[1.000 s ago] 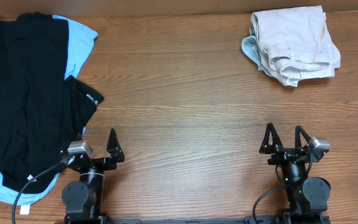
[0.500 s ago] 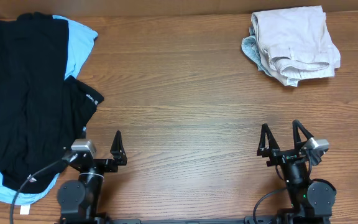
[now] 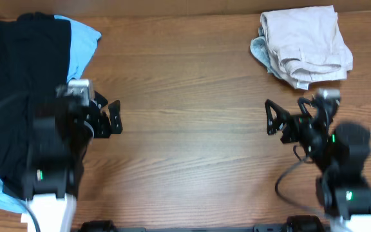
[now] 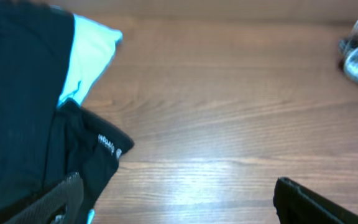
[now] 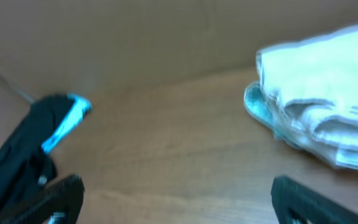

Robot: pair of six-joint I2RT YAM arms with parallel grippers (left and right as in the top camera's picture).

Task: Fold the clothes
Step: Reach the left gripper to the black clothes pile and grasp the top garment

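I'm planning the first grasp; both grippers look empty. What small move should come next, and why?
Probably lower the left gripper onto the nearest edge of the black T-shirt. Its jaws stand open and empty beside the pile, the shirt lies crumpled over a light-blue garment, and the wooden table beside it is bare for spreading.

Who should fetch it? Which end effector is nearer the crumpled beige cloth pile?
Right. The right end effector is just robot-side of the beige pile; the left end effector is far off, beside the black T-shirts.
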